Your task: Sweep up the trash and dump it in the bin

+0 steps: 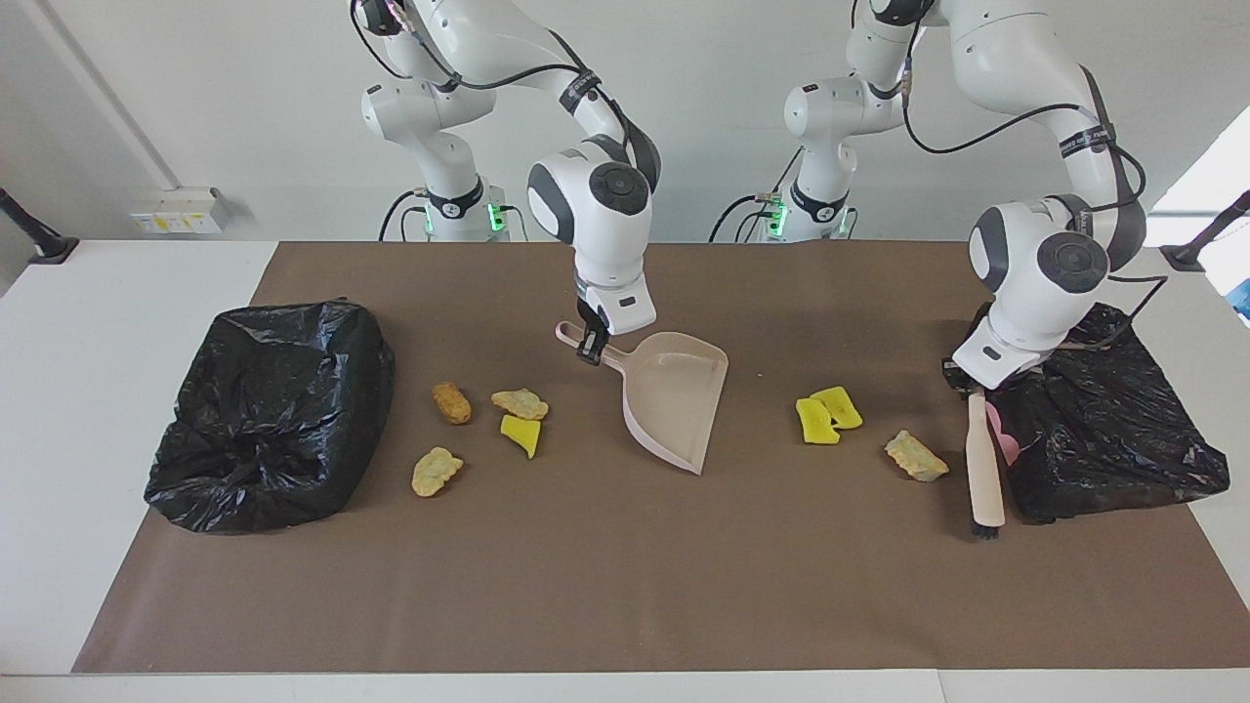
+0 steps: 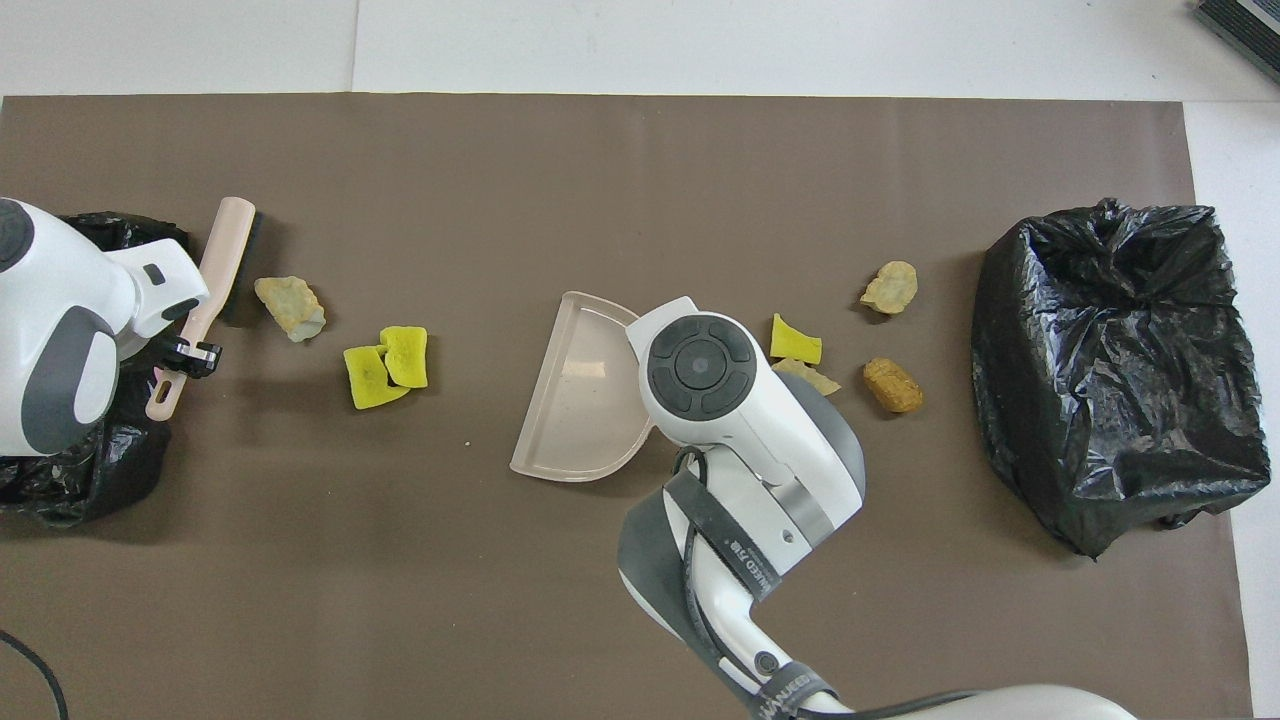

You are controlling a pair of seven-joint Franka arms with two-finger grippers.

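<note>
Left end effector (image 1: 974, 389) grips brush (image 1: 983, 467), right end effector (image 1: 590, 349) dustpan (image 1: 674, 395)

The smooth plastic dustpan (image 1: 674, 395) was beige, the spongy wedges (image 1: 827, 413) bright yellow, the crinkled bin bags (image 1: 269, 410) glossy black.

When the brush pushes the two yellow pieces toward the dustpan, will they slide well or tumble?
The yellow pieces look spongy and light, so they would probably skid easily on the smooth brown mat. Their wedge shapes may make them flip rather than roll. They overlap, so they may separate when pushed.
</note>
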